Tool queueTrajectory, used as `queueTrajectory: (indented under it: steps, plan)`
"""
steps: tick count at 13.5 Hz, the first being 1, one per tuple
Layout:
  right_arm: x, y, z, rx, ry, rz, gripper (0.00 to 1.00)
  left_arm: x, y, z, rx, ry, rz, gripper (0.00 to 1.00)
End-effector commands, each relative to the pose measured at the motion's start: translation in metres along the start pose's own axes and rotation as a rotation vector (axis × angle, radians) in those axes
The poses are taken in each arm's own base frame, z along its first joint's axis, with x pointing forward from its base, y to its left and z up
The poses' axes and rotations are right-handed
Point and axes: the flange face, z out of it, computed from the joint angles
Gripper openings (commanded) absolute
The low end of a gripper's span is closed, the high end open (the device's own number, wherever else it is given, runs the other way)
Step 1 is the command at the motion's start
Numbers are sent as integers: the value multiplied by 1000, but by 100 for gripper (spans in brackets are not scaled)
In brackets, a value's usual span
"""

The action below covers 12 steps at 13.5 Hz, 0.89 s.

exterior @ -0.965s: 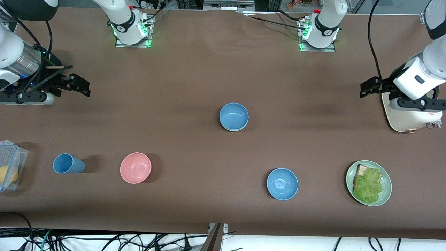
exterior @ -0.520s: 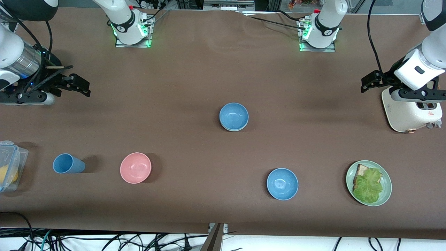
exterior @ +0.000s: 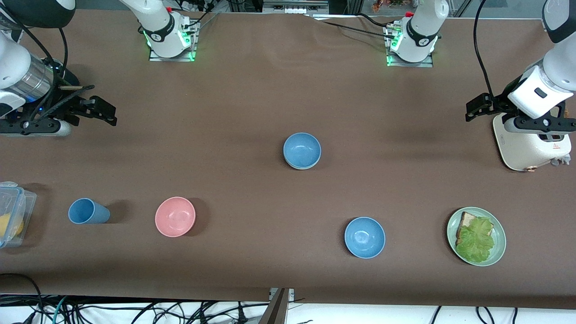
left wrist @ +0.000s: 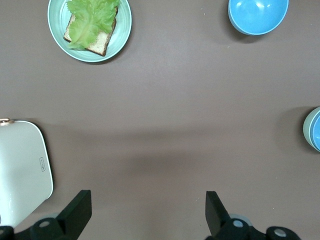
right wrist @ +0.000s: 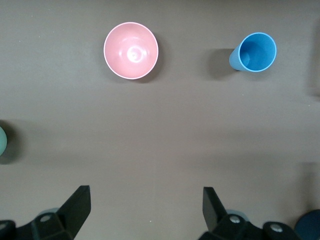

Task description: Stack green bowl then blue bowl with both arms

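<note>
Nearest the front camera, a green plate (exterior: 498,238) is seen toward the left arm's end of the table, carrying toast (exterior: 466,220) largely covered by a lettuce leaf (exterior: 475,239). A glossy blue bowl (exterior: 365,237) sits beside it, toward the middle, with nothing in it. A pink bowl (exterior: 175,216) and a blue cup (exterior: 88,211) standing upright are found toward the right arm's end, both unfilled. At that end a clear plastic box (exterior: 12,212) is cut off by the picture's edge; something yellow is held in it, too little shown to be named.

Farther from the camera, at the table's middle, the blue bowl (exterior: 302,150) is nested in the green bowl (exterior: 302,166), of which only a thin pale rim is visible below it. In the left wrist view the pair is cropped, the green bowl (left wrist: 307,129) showing as an outer band.

Farther still, a white toaster (exterior: 526,150) is partly covered by the left arm. The left gripper (exterior: 472,109) hangs over bare table just beside it, fingers spread wide and holding nothing. The right gripper (exterior: 105,113) hangs over bare table at the right arm's end, fingers likewise spread wide and holding nothing.
</note>
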Motion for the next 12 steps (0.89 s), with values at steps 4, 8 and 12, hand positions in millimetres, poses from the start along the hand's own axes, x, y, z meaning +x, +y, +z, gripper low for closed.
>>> queueTrajectory:
  steps: [4,8,12]
  plan:
    - [5,-2,-5,21,7,-2,99,1,-7,-6,6,14,6,100]
    - [5,-2,-5,19,1,-2,99,1,1,-7,5,14,12,100]
    - [5,-2,-4,19,-2,-2,99,1,-3,-5,3,11,6,100]
